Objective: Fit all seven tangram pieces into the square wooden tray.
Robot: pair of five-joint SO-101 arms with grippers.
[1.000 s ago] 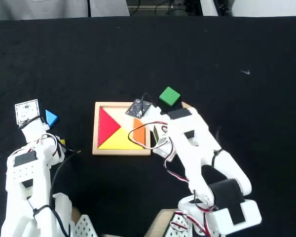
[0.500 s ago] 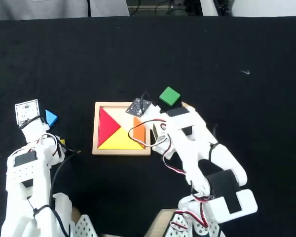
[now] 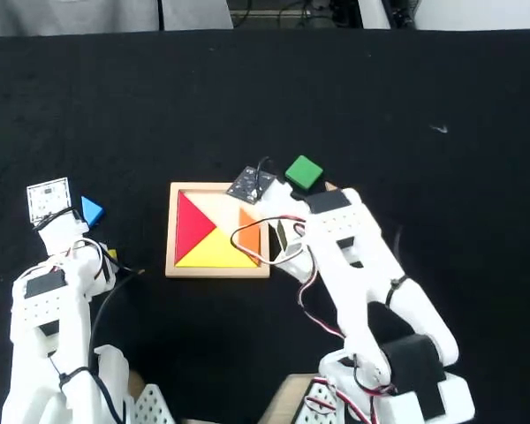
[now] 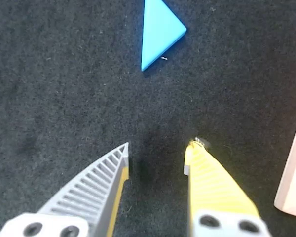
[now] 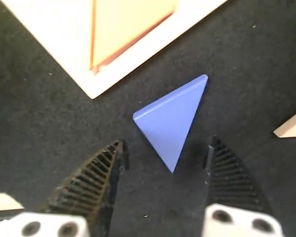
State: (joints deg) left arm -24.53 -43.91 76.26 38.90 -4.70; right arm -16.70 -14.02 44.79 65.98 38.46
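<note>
Your right gripper [image 5: 166, 144] hangs with its black ribbed fingers spread wide, nothing between them. On the cloth just past their tips lies a flat violet-blue triangle [image 5: 173, 120], close to a corner of the wooden tray [image 5: 64, 44] but not touching it. The edge of a tan piece [image 5: 292, 126] shows near it. From above, that arm's white body covers the tray's right rim, so the triangle is hidden there.

The tray [image 3: 171, 231] sits mid-table, a pale square frame. It holds a red triangle [image 3: 193, 225] on the left, a yellow triangle [image 3: 214, 253] on the near side and an orange piece [image 3: 248, 217] at the far right. A green square [image 3: 304, 171] rests outside, beyond the far right corner.

Your left gripper [image 4: 159, 145] – one grey finger, one yellow – is parted too and holds nothing. A light-blue triangle [image 4: 159, 30] lies farther out, well left of the tray.

Everything sits on black cloth [image 3: 442, 221], matte and slightly fuzzy. Pale floor and cables show past its far edge.
</note>
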